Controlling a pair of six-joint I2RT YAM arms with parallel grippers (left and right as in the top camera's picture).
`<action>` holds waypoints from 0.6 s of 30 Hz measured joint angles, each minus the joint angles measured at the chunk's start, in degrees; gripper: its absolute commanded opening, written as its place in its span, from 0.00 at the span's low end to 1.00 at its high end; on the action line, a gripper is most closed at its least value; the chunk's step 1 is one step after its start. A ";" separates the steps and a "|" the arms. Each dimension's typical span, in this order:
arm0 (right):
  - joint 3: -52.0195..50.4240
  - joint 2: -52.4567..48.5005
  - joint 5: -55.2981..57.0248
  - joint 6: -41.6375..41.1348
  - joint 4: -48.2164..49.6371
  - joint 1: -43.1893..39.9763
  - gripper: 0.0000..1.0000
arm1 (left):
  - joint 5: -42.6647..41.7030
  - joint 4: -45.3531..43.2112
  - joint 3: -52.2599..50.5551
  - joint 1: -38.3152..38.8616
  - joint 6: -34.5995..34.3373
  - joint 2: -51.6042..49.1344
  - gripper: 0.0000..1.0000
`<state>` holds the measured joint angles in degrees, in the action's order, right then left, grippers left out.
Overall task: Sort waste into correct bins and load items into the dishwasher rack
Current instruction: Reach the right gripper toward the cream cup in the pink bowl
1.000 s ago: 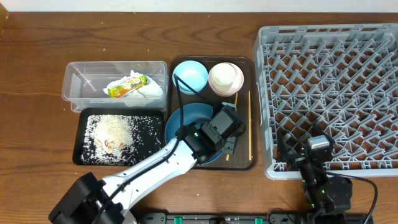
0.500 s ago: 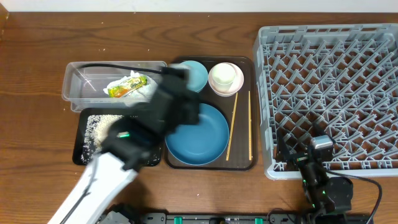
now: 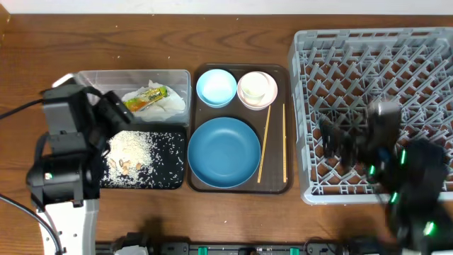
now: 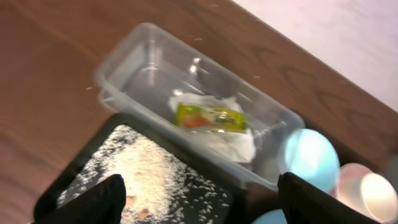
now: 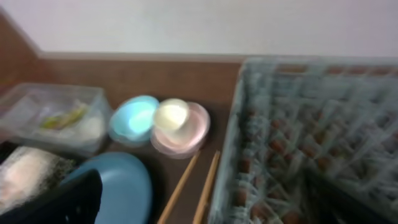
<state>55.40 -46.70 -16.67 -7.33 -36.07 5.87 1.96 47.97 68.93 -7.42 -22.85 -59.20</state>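
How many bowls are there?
3, all on the tray: big blue bowl in front, light-blue bowl behind left, pink bowl behind right, holding a cup. None seem hidden.

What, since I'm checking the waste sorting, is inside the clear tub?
The clear tub holds a crumpled white napkin, with the yellow-green wrapper lying on top of it. Anything beneath the napkin is covered and cannot be seen.

I see napkin (image 3: 164,105), wrapper (image 3: 145,99) in clear tub (image 3: 92,81); rice (image 3: 131,150) in black tray (image 3: 178,177). From dark-blue bowl (image 3: 224,151): light-blue bowl (image 3: 216,87), cup (image 3: 256,86) in pink bowl (image 3: 257,105) at 12 o'clock; 2 chopsticks (image 3: 284,142), rack (image 3: 396,71) at 3 o'clock.
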 measured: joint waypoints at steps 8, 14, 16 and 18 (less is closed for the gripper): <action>37.59 -37.73 -5.46 -0.63 -24.61 8.92 0.99 | -0.07 -0.11 0.00 -1.57 0.22 -2.05 0.86; 45.24 -54.07 -4.72 -0.50 -22.56 18.43 0.99 | -0.04 -0.15 0.00 -1.57 0.22 -2.99 0.86; 45.27 -57.53 -3.69 0.20 -20.46 20.44 0.93 | -0.04 -0.13 0.00 -1.57 0.22 -3.17 0.86; 45.27 -60.22 -2.78 0.81 -19.02 21.77 0.61 | -0.04 -0.11 0.00 -1.57 0.22 -3.30 0.86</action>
<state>100.66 -106.91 -19.44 -6.52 -55.09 27.64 1.91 47.86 68.93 -8.99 -22.63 -62.50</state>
